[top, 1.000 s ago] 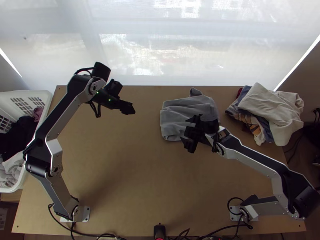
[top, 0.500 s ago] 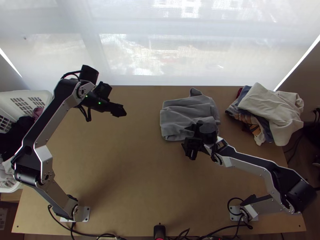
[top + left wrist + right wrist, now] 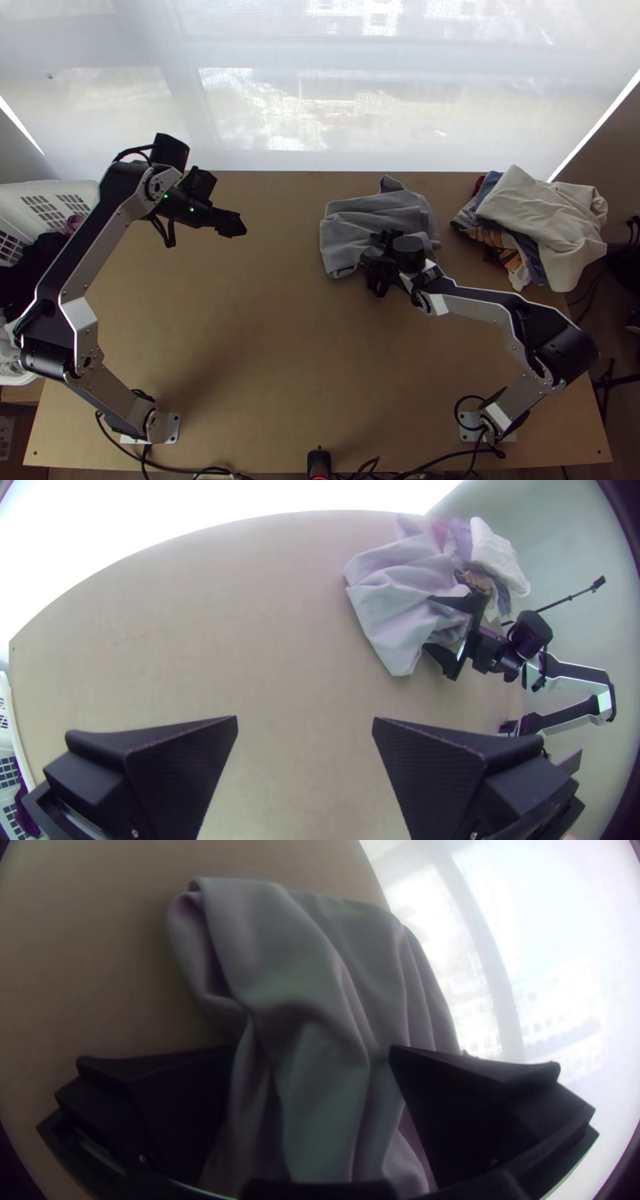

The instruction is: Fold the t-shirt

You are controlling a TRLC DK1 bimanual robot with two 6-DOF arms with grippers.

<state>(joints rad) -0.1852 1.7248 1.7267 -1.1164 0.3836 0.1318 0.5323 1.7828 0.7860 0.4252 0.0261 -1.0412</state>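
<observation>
The grey t-shirt lies bunched in a rough rectangle, right of the table's middle toward the far edge. My right gripper is over its near part in the top view. In the right wrist view the right gripper stands open, with wrinkled cloth of the t-shirt between and beyond its fingers; neither is seen closed on it. My left gripper is over bare table, left of the shirt. In the left wrist view that gripper is open with nothing between its fingers, and the t-shirt lies farther off.
A pile of clothes, beige on top, rests at the table's far right corner. At the left edge stands a white basket with dark and light clothes. The wooden table is bare between the arms. Cables run along the near edge.
The left gripper has moved left and slightly nearer. The right arm has come down lower and its gripper has turned above the shirt's near part. The shirt's near edge has shifted slightly.
</observation>
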